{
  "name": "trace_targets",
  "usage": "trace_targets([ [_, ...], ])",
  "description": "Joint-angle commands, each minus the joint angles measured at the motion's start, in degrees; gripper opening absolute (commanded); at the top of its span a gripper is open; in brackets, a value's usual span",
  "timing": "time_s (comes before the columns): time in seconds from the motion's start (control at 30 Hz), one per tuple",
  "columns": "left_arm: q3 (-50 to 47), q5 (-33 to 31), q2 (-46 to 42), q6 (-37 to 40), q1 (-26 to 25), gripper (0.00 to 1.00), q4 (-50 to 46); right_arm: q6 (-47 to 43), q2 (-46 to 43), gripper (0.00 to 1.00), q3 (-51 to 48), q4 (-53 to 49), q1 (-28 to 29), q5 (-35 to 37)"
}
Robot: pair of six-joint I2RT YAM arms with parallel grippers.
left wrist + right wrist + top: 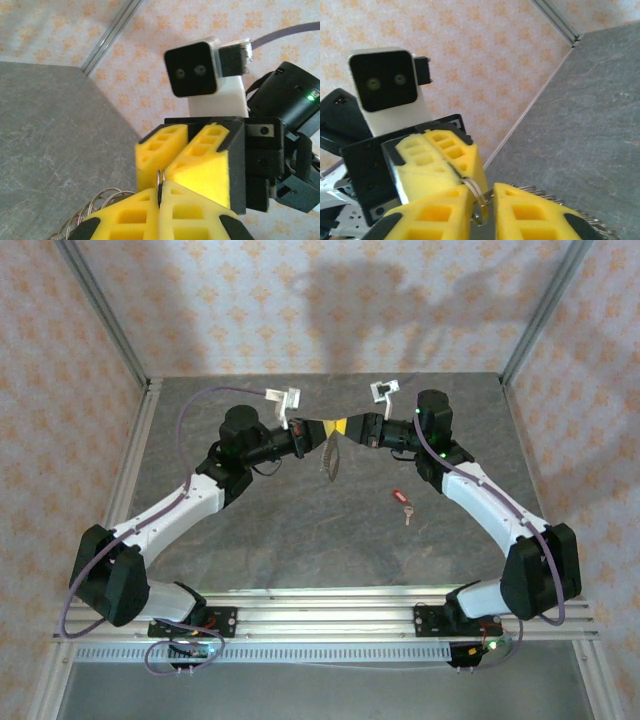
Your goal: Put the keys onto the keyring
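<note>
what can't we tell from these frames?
- keyring: mostly hidden between the yellow fingers in both wrist views. In the top view it is too small to see between the left gripper and right gripper.
- key: top view, too small to show its hole or teeth.
- chain: wrist views, cut off by the bottom edge.
- Whether the open right gripper touches the keyring: right wrist view, unclear.

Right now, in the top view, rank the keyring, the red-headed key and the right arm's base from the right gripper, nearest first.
1. keyring: at the fingertips of the right gripper, chain hanging below.
2. red-headed key: on the table, right of centre.
3. right arm's base: near edge, right.
</note>
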Motion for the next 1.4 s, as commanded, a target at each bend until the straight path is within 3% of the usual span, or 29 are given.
trace_targets([
  [0.0,2.2,1.7,-0.4,3.8,-1.5,0.00,-1.5,0.9,-2.6,0.30,-0.8,2.6,-1.7,1.3],
  [0.27,4.3,3.1,-1.3,10.0,-1.3,0.00,-7.3,3.8,-9.6,0.40,-4.1,3.0,-7.0,2.8],
  [0.67,18.5,9.3,3.4,21.8,-0.5,0.00,-24.7,2.0,-8.8,0.41,-2.2,-2.9,-7.3,6.1],
  [1.0,30.2,19.6,11.0,25.5,2.3,0.00,-31.1,-9.4,-8.1,0.40,3.9,-11.9,-8.0,1.5],
  [1.37,40.0,25.7,16.3,32.1,3.3,0.00,-41.4,-10.1,-5.0,0.36,6.6,-11.0,-10.3,-9.1],
])
